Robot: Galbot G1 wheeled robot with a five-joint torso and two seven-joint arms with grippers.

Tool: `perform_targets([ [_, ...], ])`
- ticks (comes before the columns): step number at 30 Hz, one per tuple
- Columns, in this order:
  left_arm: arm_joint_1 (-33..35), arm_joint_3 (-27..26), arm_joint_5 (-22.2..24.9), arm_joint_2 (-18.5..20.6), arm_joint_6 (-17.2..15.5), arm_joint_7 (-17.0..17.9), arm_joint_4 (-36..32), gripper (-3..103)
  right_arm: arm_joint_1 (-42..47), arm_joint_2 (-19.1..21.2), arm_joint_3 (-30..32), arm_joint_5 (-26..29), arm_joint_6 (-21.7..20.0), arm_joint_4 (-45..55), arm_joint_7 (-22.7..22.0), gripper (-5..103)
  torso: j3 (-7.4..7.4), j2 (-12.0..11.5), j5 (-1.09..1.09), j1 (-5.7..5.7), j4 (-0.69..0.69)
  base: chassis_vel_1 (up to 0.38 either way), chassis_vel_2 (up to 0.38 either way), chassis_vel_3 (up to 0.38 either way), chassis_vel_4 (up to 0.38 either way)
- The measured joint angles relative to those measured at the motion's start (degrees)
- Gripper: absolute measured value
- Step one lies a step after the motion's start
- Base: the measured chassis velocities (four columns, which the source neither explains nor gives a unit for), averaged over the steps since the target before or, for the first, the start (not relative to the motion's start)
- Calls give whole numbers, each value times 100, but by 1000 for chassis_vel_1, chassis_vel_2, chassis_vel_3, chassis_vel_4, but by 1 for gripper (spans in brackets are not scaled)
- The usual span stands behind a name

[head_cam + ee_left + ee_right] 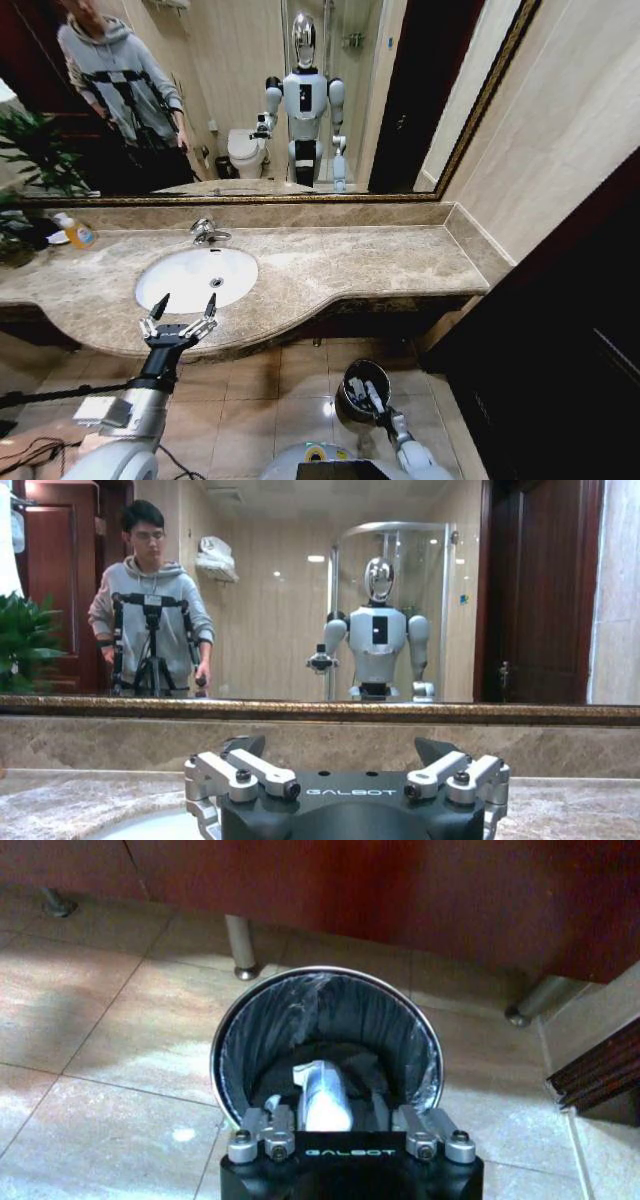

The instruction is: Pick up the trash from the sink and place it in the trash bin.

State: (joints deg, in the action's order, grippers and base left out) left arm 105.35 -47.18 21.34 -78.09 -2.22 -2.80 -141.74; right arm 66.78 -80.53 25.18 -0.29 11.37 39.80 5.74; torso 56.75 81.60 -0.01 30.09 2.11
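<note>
**Right gripper over the bin, left gripper waiting at the basin**

Beige-brown marble is seen running along the wall under a wide mirror, with the sink (196, 278) set into it in front of a chrome faucet (208, 232). An orange-yellow soap bottle (78, 233) is stood on the counter well apart from the basin. No loose item can be made out in the bowl from the head view.

The left gripper (180, 320) is held at the near rim of the sink, its fingers spread wide and empty, apparently kept ready for a further reach into the basin.

The right gripper (330, 1121) is lowered over the trash bin (262, 1012), which is stood on the tiled floor below the counter edge. A white tube (322, 1095) is seen between its fingers inside the bin's mouth; whether it is pinched or already released cannot be told. Small white pieces (358, 390) are visible inside the bin from the head view. The low position is judged to serve a drop that lands inside the dark liner rather than on the tiles.
</note>
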Motion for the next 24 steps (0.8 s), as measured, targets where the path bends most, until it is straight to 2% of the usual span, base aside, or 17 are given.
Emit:
perform_targets([
  [2, 0, 0, 0, 0, 0, 0, 0, 100, 6, 12, -1, 0, -1, 12, 0, 48, 0, 0, 0, 0, 0, 0, 0, 0, 0],
  [6, 0, 0, 0, 0, 0, 0, 0, 100, 81, 40, 5, 8, -1, 96, 0, 71, 0, 0, 1, 0, 0, 0, 0, 0, 0],
  [7, 0, 0, 0, 0, 0, 0, 0, 100, 81, 40, 5, 8, -1, 96, 0, 71, 0, 0, 1, 0, 0, 0, 0, 0, 0],
  [9, 0, 0, 0, 0, 0, 0, 0, 100, 139, 55, 9, 25, -2, 168, 0, 82, 0, 0, 0, 0, 0, 0, 0, 0, 0],
  [11, 0, 0, 0, 0, 0, 0, 0, 100, 168, 61, 9, 35, -2, 207, -1, 82, 0, 0, 1, 0, 0, 0, 0, 0, 0],
  [15, 0, 0, 0, 0, 0, 0, 0, 100, 303, 71, 18, 111, 2, 385, -16, 99, 0, 0, 1, 0, 0, 0, 0, 0, 0],
  [17, 0, 0, 0, 0, 0, 0, 0, 100, 362, 77, 19, 184, 7, 499, -43, 103, 0, 0, 1, 0, 0, 0, 0, 0, 0],
  [20, 0, 0, 0, 0, 0, 0, 0, 100, 498, 118, 5, 439, 19, 823, -186, 100, 0, 0, 2, 0, 0, 0, 0, 0, 0],
  [23, 0, 0, 0, 0, 0, 0, 0, 100, 798, 273, 1, 851, 4, 1778, -376, 99, 0, 0, 0, 0, 0, 0, 0, 0, 0],
  [24, 0, 0, 0, 0, 0, 0, 0, 100, 798, 273, 1, 851, 4, 1778, -376, 99, 0, 0, 0, 0, 0, 0, 0, 0, 0],
])
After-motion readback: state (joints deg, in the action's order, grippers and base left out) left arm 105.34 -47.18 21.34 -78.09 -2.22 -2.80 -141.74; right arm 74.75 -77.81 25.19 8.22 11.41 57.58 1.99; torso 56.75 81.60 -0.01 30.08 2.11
